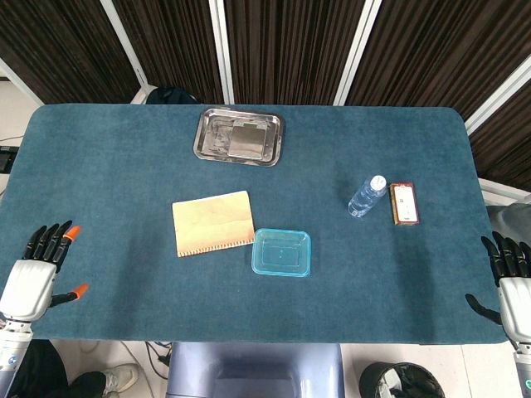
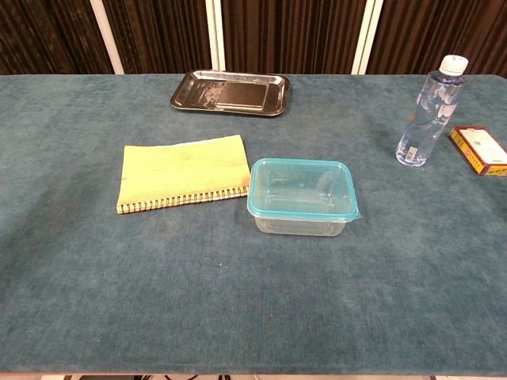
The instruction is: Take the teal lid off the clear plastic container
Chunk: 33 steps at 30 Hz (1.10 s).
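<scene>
The clear plastic container [image 1: 281,253] [image 2: 301,215] stands near the table's front middle with its teal lid [image 1: 281,248] [image 2: 299,188] seated on top. My left hand [image 1: 40,269] hovers above the table's front left corner, fingers spread, holding nothing. At the front right corner my right hand [image 1: 512,278] also hovers with fingers apart and empty. Both hands are far from the container. Neither hand shows in the chest view.
A yellow spiral notebook [image 1: 212,222] [image 2: 184,172] lies just left of the container. A steel tray [image 1: 239,137] [image 2: 230,93] sits at the back. A water bottle [image 1: 367,196] [image 2: 428,112] and a small red box [image 1: 404,203] [image 2: 480,149] stand to the right.
</scene>
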Available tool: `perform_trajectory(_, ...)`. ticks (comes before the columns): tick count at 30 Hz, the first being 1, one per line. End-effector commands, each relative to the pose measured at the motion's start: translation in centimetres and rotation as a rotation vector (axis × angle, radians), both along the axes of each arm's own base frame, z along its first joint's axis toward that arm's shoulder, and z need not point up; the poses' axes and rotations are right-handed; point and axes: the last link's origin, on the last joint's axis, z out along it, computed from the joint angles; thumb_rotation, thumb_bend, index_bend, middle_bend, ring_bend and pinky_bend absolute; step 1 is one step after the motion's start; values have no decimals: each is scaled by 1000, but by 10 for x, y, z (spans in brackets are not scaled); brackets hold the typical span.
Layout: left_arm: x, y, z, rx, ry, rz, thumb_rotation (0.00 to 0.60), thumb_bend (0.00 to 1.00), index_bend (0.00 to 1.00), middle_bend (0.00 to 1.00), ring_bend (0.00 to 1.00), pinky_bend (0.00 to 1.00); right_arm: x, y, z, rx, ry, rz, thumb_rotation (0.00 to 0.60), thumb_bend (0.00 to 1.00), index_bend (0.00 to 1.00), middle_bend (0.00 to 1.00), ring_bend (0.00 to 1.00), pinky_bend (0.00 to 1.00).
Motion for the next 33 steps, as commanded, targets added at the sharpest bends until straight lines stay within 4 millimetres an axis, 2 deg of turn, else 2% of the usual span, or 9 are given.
perform_trajectory(1, 0, 0, 0, -2, 4, 3, 600, 0, 0, 0, 0, 0, 0, 0, 0, 2, 2, 1, 600, 255, 0, 0, 0, 0)
perform_trajectory(22, 1, 0, -1, -19, -38, 30, 600, 0, 0, 0, 0, 0, 1, 1, 2, -5, -14, 11, 600, 255, 0, 0, 0, 0)
perform_trajectory(28, 7, 2, -5, -27, -31, 4, 600, 0, 0, 0, 0, 0, -3, 0, 4, -3, -16, -7, 600, 254, 0, 0, 0, 0)
perform_trajectory(33, 19, 7, -14, -56, -33, -35, 600, 0, 0, 0, 0, 0, -4, -1, 4, 2, -17, -16, 600, 255, 0, 0, 0, 0)
